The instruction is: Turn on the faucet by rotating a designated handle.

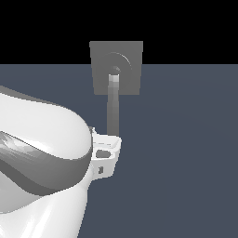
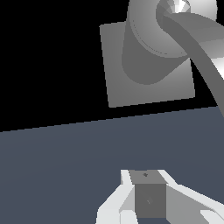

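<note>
Gripper at the handle's free end, faucet not yet turned.

The faucet (image 1: 116, 67) plate stands upright at the far edge of the floor; its handle (image 1: 113, 109) hangs toward 6 o'clock from the boss. The gripper (image 1: 106, 155) sits at the bar's tip; cannot tell whether its jaws are parted or closed. Best pushed sideways near the tip, sweeping an arc about the hub, keeping contact square.

Even, flat light is falling on my scene, with black sitting above the dull blue-grey floor (image 1: 186, 162). My white arm (image 1: 37, 162) is showing soft grey shading and bright highlights. The handle (image 1: 113, 104) is looking blocky and pixelated; nothing is casting a clear shadow.
</note>
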You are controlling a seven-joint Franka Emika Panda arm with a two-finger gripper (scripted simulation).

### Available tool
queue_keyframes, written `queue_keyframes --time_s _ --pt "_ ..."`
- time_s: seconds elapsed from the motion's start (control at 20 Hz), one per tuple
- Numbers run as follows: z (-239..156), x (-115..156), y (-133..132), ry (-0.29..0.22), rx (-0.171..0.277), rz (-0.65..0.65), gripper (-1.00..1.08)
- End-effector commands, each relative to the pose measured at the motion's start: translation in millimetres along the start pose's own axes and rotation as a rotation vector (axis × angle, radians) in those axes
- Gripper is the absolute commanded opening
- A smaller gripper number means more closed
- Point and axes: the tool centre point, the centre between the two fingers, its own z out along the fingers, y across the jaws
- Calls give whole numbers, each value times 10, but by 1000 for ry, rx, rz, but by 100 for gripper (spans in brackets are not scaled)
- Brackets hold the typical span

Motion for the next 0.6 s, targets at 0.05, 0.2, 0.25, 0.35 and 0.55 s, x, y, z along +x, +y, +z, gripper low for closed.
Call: queue_keyframes --time_s 0.05,0.2,0.25,0.35,0.55 --pt "-46 -110 127 -35 -16 -58 -100" --pt "-58 -135 159 -43 -20 -72 -100" --pt "-58 -135 159 -43 -20 -72 -100" --pt "-58 -135 159 -43 -20 -72 -100" --pt "-59 -113 272 -42 -19 -70 -100"
